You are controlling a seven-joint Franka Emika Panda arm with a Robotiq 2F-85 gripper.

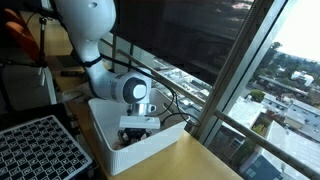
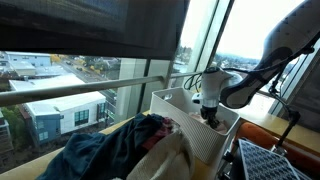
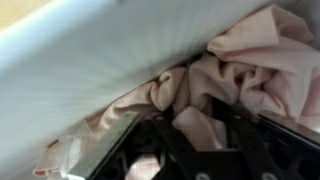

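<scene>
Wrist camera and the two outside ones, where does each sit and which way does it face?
Exterior view: beside the arm, facing along the window at the white bin; gripper shows.
Exterior view: behind a clothes pile, facing the bin; arm reaches in.
Wrist view: inside the bin, on pink cloth; fingers show.
Both exterior views share bin and gripper.

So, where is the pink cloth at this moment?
The pink cloth, seen in the wrist view, lies crumpled inside the white bin, against its wall, right below the hand.
</scene>
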